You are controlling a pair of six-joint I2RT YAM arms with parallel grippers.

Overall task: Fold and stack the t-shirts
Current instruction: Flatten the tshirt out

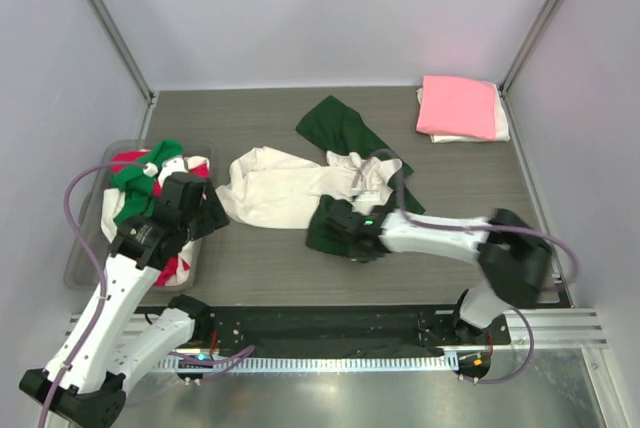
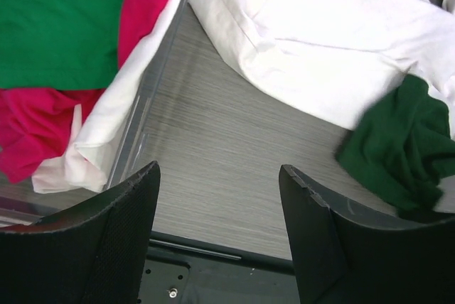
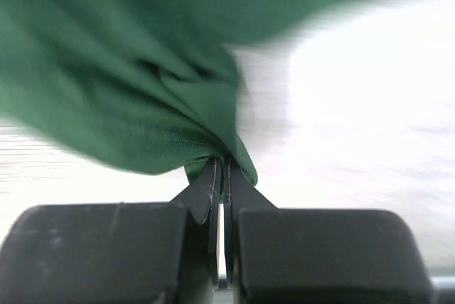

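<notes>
Your right gripper (image 3: 222, 176) is pinching a fold of green cloth (image 3: 142, 69) on the shirt (image 1: 275, 188), its jaws pressed together on it. The shirt is lying mid-table, its cream body spreading toward 10 o'clock from that gripper. Your right arm is reaching low from 5 o'clock toward the centre. Your left gripper (image 2: 219, 176) is hovering at 9 o'clock by the tub's (image 2: 146, 98) right rim, fingers apart and holding nothing. A pink stack (image 1: 457, 106) is sitting at 1 o'clock.
</notes>
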